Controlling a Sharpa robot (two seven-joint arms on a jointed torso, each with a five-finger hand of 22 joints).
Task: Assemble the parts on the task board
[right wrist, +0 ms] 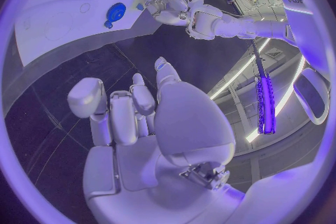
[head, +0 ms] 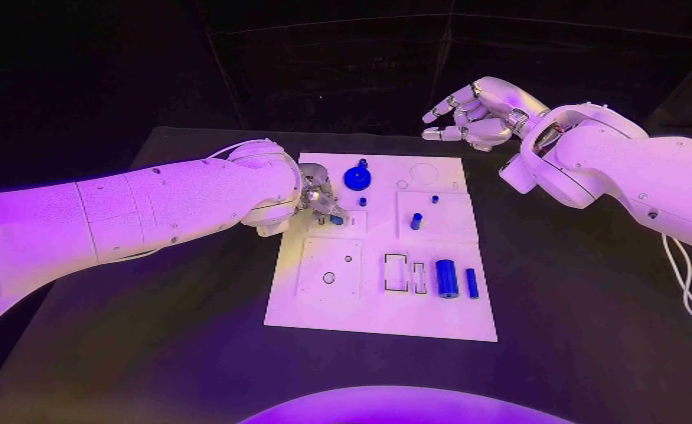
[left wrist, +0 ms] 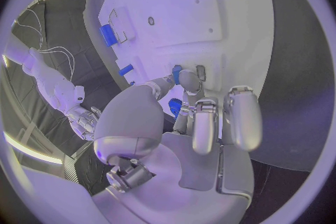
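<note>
One white task board (head: pixel 378 316) on the counter (head: pixel 577 294). Blue parts on it: one round disc (head: pixel 358 179), one fat cylinder (head: pixel 446 278), one slim bar (head: pixel 472 283), one short peg (head: pixel 415 221), three tiny pegs (head: pixel 362 202) (head: pixel 434 198), and one small piece (head: pixel 335 219) at the left robot hand (head: pixel 315 206). Two robot hands, the right (head: pixel 473 112) being the second.

violet light overall | background dark | task board (head: pixel 378 314) brightly lit | wrist views bend at rims

Smooth matt white task board (head: pixel 378 294), glossy blue plastic parts (head: pixel 446 278), matt black table (head: pixel 577 284)
</note>
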